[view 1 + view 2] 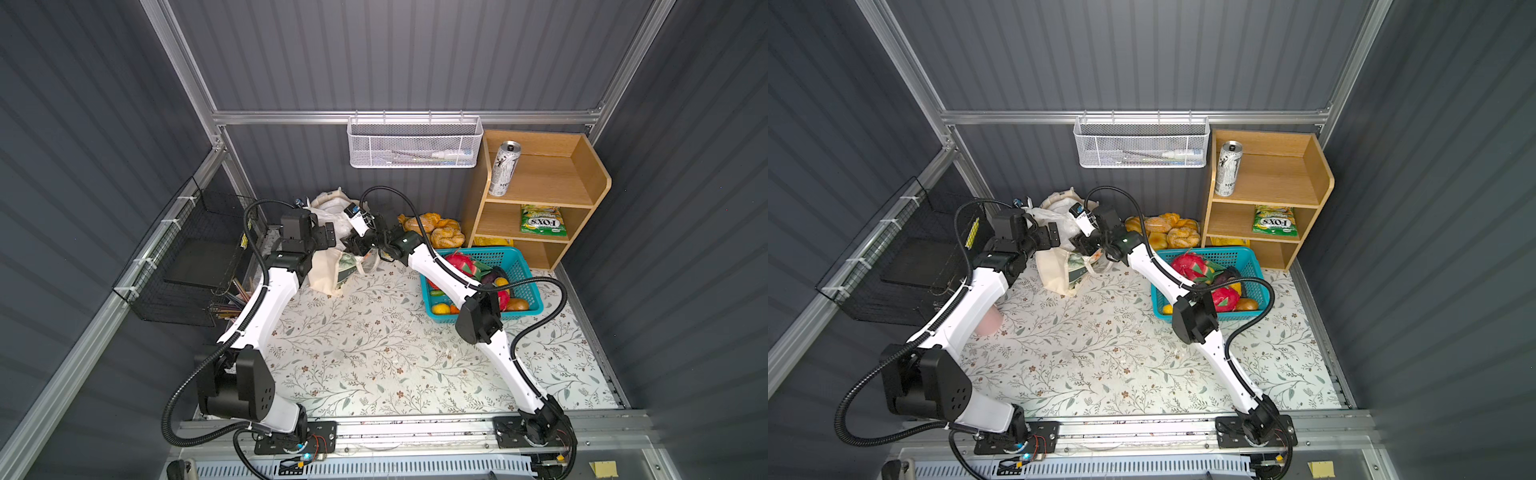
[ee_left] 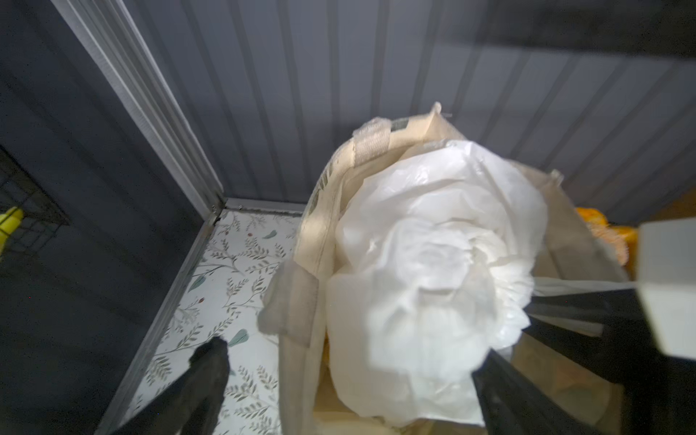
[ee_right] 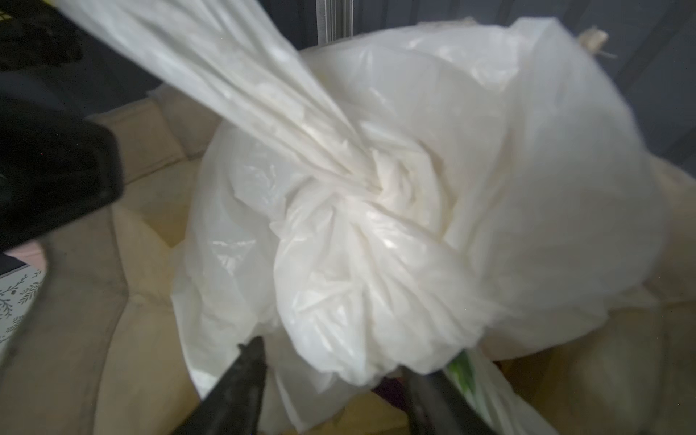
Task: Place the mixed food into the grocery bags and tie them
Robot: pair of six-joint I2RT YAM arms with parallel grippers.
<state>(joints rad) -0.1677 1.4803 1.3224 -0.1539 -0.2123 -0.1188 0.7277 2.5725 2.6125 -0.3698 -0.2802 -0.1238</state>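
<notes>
The cream canvas tote [image 2: 312, 226] stands at the back of the mat with the white plastic bag [image 3: 376, 226] inside it, its top twisted into a knot. One plastic handle stretches out from the knot. My left gripper [image 2: 350, 369] is open, and its jaws straddle the tote's wall and the plastic. My right gripper [image 3: 335, 371] is open, and a lobe of the plastic bag bulges just above its fingertips. In both top views the two grippers [image 1: 332, 235] [image 1: 355, 245] meet over the bags. A silver drink can [image 1: 503, 168], a green-yellow FOX'S pouch [image 1: 542, 222] and a yellow packet [image 1: 492, 242] sit on the shelf.
The wooden shelf unit [image 1: 594, 174] stands at the back right. A teal basket [image 1: 523, 266] of fruit lies under my right arm, with bread rolls [image 1: 432, 228] behind it. A white mesh basket [image 1: 415, 143] hangs on the back wall, a black wire basket [image 1: 187, 257] on the left.
</notes>
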